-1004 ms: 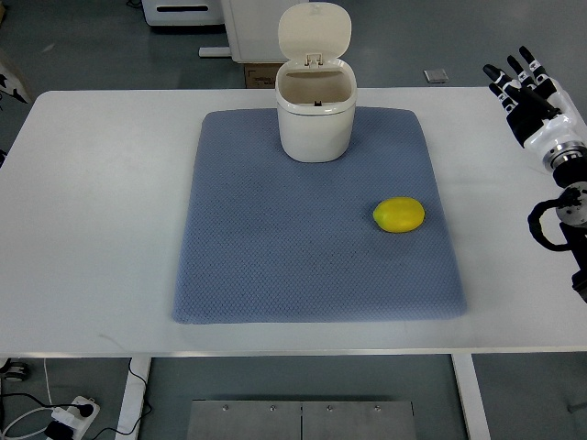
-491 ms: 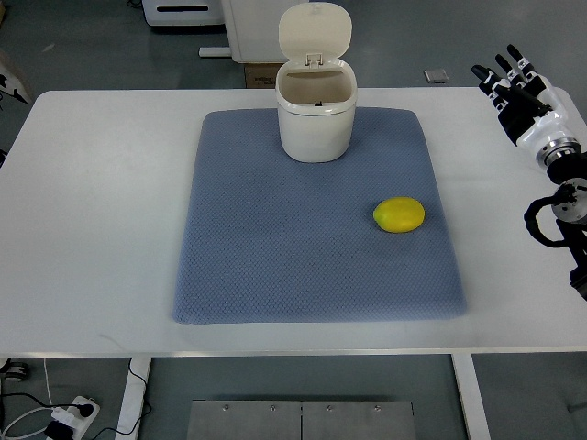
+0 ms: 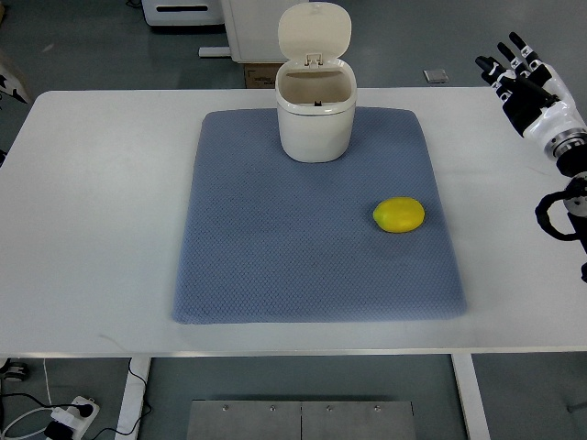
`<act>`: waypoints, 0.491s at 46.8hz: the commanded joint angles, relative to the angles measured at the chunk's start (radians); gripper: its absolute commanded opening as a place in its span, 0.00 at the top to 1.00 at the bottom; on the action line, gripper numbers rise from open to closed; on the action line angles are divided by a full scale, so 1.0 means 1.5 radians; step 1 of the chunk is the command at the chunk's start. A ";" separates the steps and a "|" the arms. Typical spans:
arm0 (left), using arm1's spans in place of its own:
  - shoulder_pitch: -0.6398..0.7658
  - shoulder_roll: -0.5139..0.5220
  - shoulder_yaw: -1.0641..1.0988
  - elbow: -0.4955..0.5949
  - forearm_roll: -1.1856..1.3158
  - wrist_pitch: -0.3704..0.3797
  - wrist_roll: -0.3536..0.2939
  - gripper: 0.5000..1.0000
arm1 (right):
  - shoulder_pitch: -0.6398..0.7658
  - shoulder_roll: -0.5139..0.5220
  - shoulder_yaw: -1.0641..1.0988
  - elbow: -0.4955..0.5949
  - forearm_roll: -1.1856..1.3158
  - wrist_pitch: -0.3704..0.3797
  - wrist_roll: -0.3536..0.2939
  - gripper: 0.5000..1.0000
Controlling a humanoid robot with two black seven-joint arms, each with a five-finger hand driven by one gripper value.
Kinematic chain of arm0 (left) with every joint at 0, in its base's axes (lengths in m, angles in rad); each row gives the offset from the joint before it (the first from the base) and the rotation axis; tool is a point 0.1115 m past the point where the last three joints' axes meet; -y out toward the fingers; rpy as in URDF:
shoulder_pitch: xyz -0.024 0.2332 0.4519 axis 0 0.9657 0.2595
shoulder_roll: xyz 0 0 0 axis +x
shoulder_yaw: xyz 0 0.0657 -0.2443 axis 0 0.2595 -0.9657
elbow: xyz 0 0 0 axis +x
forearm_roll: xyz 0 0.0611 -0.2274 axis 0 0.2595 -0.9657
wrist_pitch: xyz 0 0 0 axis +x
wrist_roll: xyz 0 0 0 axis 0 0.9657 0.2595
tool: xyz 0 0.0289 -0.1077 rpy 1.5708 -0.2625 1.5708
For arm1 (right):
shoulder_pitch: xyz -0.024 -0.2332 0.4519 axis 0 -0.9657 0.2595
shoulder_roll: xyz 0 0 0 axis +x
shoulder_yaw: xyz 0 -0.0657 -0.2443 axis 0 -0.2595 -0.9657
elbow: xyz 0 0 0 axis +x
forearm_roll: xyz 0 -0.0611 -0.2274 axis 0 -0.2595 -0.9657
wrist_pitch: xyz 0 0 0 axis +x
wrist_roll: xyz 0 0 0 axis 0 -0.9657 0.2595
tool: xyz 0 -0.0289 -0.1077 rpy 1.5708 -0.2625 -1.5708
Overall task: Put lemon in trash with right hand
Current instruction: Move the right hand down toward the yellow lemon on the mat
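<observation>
Pre-grasp: my right hand is empty w/ fingers spread, well apart from lemon; next I reach in over it & close round it.

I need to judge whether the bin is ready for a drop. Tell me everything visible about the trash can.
The trash can is a small cream-white bin, plastic by its look, with rounded walls. Its hinged lid stands flipped up at the back, leaving the mouth open. It stands upright at the far edge of the blue mat. Nothing else touches it.

lemon on blue mat, r side; bin lid up; right hand fingers spread, far r.
</observation>
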 commanded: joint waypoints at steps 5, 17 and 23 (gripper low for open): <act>0.000 0.000 0.000 0.000 0.000 0.000 0.000 0.00 | 0.000 -0.019 -0.030 0.000 -0.001 0.021 -0.003 0.00; 0.000 0.000 0.000 0.000 0.000 0.000 0.000 0.00 | 0.001 -0.046 -0.133 0.000 -0.036 0.048 0.053 0.00; 0.000 0.000 0.000 0.000 0.000 0.000 0.000 0.00 | 0.008 -0.063 -0.197 0.000 -0.095 0.049 0.109 0.00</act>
